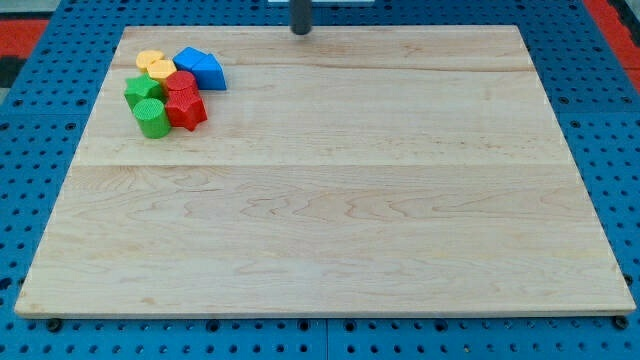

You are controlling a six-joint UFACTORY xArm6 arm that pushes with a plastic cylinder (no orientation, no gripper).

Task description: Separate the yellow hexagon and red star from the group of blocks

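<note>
Hand (my tip) over bare wooden board, blue pegboard around.

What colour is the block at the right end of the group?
Blue: the blue block, seen clearly in the camera view.

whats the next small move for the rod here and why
Probably slide my tip toward the view's left along the board's top edge, to get behind the cluster. My tip sits at the view's top centre, well apart from the blocks. The yellow hexagon and red star are packed against the green blocks and the blue block, at the view's upper left.
</note>
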